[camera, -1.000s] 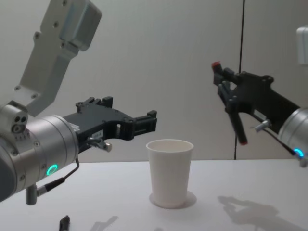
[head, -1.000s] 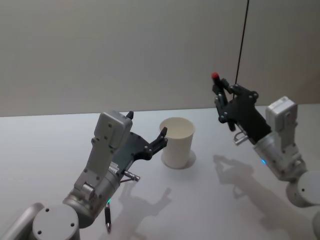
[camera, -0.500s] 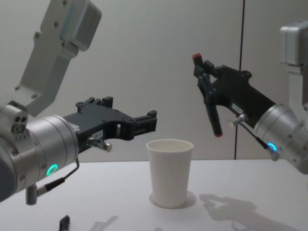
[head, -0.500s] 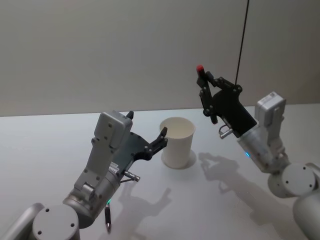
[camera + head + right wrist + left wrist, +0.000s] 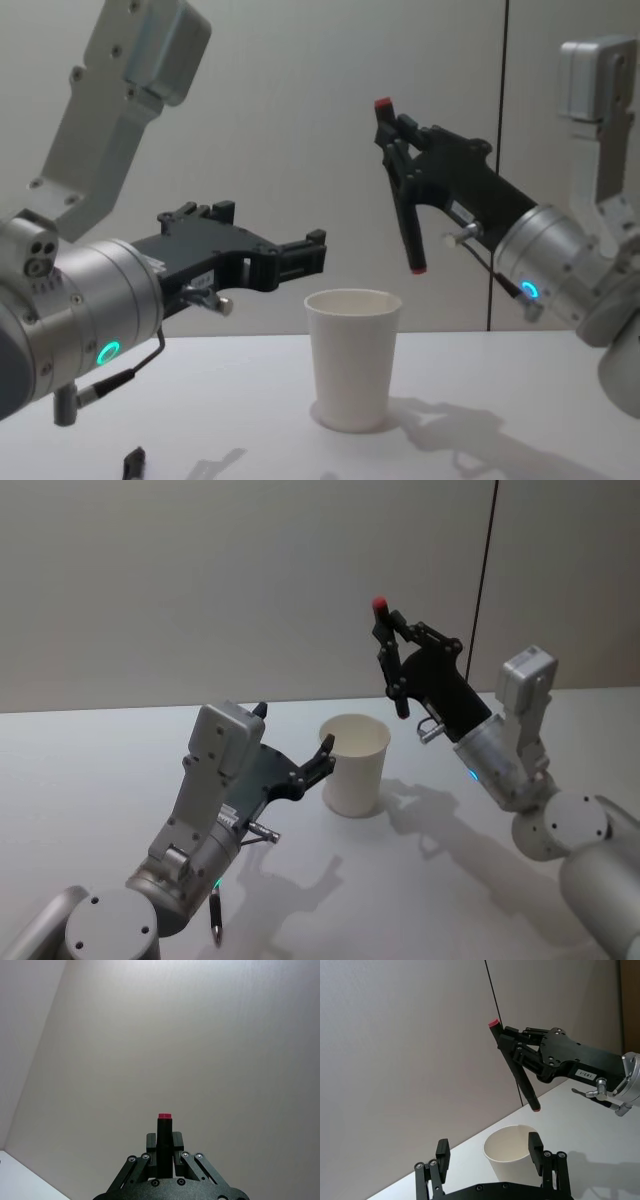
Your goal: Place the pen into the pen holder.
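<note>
Clamps the pen point(image 5: 413, 240) in the right end effector point(image 5: 398, 150), clenched just under the red cap, tilted, lower tip above and slightly right of the pen holder point(image 5: 352, 355) on the surface point(image 5: 560, 380). Looks light, stiff and smooth; probably swivels easily when pinched so near one end. Shows the left end effector point(image 5: 293, 732) spread wide, empty, beside the pen holder. Hides the clamped barrel stretch and the holder's floor.

The head view looks forward and down on the table point(image 5: 90, 780) from above; the chest view sits lower and close, about level with the pen holder point(image 5: 352, 360), facing the wall point(image 5: 300, 100). Both share that holder with the left wrist view; the right wrist view looks up past the pen point(image 5: 165, 1132), seemingly at bare wall.
</note>
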Available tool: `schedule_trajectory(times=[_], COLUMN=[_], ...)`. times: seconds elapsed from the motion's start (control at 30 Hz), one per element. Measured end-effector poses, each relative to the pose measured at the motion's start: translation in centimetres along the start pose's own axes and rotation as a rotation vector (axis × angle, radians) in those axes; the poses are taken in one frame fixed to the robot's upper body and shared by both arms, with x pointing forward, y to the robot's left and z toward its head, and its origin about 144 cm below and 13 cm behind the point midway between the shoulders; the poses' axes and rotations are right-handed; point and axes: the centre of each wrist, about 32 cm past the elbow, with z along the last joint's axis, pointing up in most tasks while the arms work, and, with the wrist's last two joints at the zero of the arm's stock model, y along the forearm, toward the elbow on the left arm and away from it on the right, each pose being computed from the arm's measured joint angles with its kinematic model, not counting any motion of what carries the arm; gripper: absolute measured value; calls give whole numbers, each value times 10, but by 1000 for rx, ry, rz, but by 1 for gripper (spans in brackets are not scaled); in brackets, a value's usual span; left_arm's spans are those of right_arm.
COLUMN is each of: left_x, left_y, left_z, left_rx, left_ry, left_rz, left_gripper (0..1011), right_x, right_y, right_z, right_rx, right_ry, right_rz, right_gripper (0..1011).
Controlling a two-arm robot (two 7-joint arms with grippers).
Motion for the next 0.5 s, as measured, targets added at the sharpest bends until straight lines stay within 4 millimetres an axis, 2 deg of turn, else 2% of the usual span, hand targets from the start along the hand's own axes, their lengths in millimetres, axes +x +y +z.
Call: schedule_trajectory(times=[0.5], left_x=[0], left_y=[0], left_z=[0], left_rx=[0], left_ry=[0], left_rz=[0], left_gripper=[1000], right_x=[-6], right_y=[17], right_z=[-9], right_rx=[-1], right_ry=[71], right_rz=[27], right_gripper=[173])
